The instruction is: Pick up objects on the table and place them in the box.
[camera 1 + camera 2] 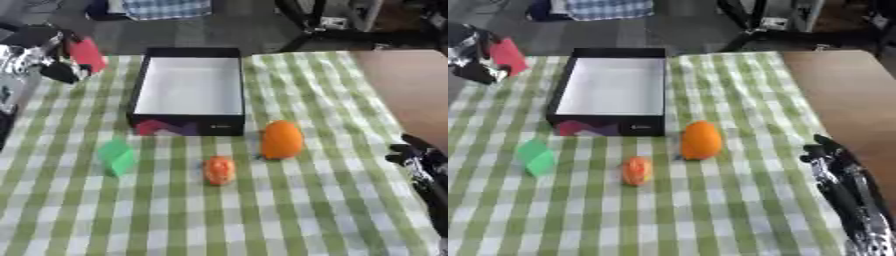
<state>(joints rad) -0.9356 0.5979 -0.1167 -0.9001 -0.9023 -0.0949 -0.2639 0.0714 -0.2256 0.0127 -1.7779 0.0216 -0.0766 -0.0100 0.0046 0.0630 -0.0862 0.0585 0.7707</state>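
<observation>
The box (pixel 187 90) stands at the far middle of the desk (pixel 332 200), which is covered with a green and white checked cloth. The box is black on the outside and white inside, open at the top, and nothing lies in it.

Three things lie on the cloth near the box's front wall. An orange, egg-shaped object (pixel 282 139) stands just to the right of the box's near right corner. A smaller orange object (pixel 220 170) lies nearer still, left of the big one and apart from it. A green block (pixel 116 156) lies further left.

The left hand (pixel 54 62) hangs over the far left corner of the desk, left of the box, with its fingers pinching a red object (pixel 87 54).

The right hand (pixel 826 152) shows at the near right edge; its fingers are spread open and hold nothing.
</observation>
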